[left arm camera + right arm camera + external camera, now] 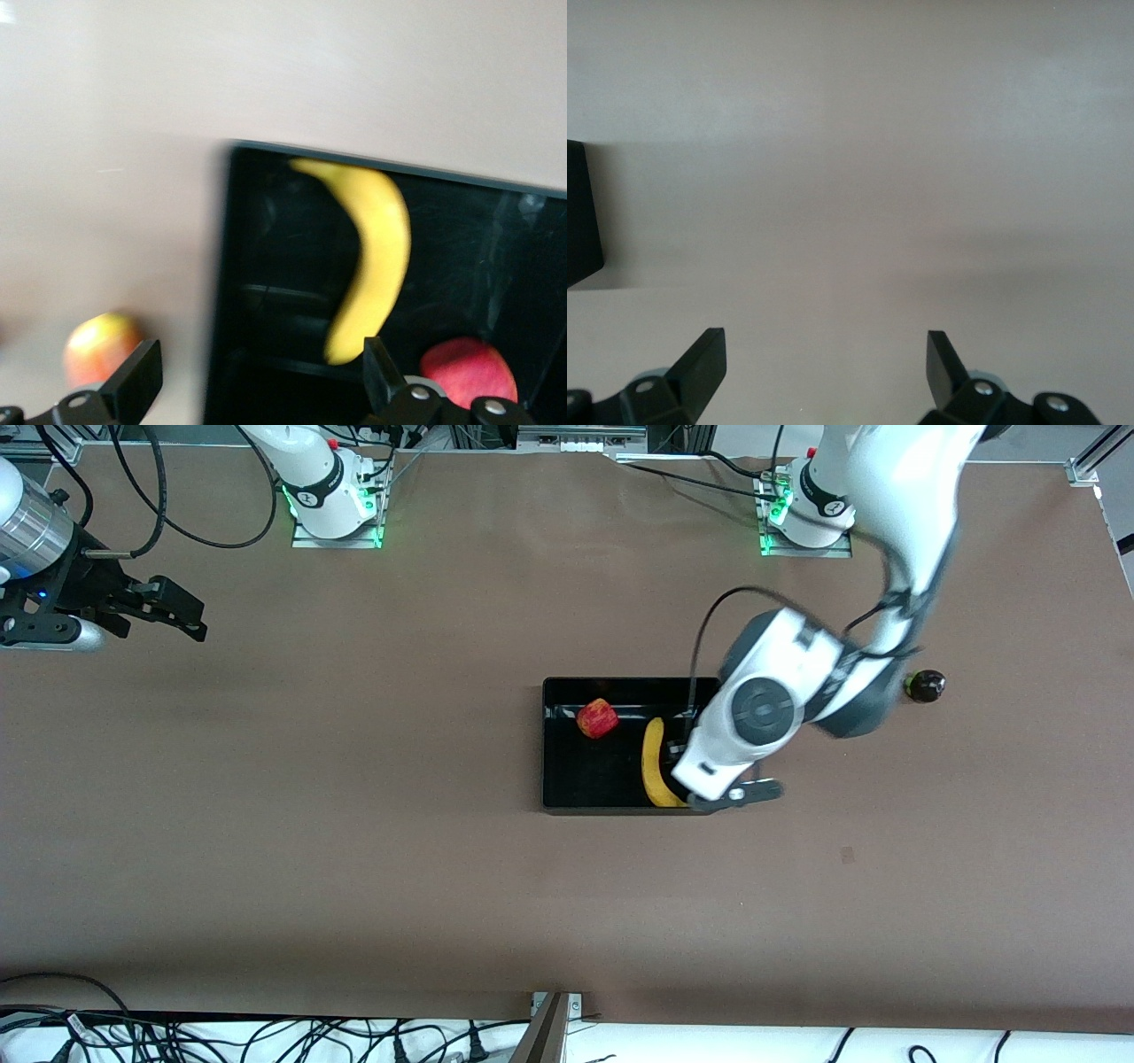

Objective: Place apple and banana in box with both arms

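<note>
The banana point(654, 763) lies loose in the box point(567, 788), its long side running from the robots toward the camera. The apple point(598, 718) sits beside it. The left gripper point(733, 795) hangs over the box edge, fingers spread. The right gripper point(168, 607) waits, spread too.

box point(554, 744) black plastic, glossy walls with pale reflections; banana point(654, 766) smooth matt yellow skin; apple point(598, 718) red, waxy, slight sheen. Table point(354, 824) covered in matt brown sheet, smooth, paper-like. Arms: white glossy plastic shells, dark grey joints. Left gripper point(740, 792) and right gripper point(177, 615) matt black plastic fingers. Brushed metal cylinder point(31, 527) at upper left of the frame. Small dark glossy fruit point(924, 685) centre right.
</note>
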You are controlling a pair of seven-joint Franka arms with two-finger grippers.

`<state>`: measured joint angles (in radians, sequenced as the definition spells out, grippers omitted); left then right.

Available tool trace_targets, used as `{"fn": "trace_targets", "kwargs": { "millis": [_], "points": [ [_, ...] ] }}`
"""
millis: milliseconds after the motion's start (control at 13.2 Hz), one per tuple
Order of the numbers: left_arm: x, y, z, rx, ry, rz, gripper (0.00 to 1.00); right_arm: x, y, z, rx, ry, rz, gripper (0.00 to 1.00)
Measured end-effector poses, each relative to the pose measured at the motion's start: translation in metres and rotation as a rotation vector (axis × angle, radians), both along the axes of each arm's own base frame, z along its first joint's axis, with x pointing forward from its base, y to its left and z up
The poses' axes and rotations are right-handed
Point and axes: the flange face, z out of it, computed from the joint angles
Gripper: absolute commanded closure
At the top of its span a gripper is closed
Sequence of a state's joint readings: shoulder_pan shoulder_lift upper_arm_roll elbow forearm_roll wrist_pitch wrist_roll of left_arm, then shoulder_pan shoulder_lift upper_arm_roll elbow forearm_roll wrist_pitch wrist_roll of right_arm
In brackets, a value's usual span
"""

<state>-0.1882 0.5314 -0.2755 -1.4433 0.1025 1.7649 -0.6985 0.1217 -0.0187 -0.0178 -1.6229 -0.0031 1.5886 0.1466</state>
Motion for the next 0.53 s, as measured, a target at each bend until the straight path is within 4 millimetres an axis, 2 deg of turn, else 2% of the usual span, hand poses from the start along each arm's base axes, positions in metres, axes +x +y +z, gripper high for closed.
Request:
{"fn": "trace_targets", "kwargs": {
  "millis": [227, 378, 529],
  "points": [
    [0.002, 0.092, 0.115, 0.020, -0.103, 0.127, 0.00, 0.000, 0.000, 0.000, 0.000, 0.000, 0.000, 0.00],
    [-0.008, 0.155, 0.171, 0.023, -0.141, 0.121, 0.00, 0.000, 0.000, 0.000, 0.000, -0.001, 0.000, 0.00],
    [-0.025, 0.220, 0.208, -0.015, -0.129, 0.043, 0.00, 0.001, 0.000, 0.001, 0.001, -0.005, 0.000, 0.00]
  ]
}}
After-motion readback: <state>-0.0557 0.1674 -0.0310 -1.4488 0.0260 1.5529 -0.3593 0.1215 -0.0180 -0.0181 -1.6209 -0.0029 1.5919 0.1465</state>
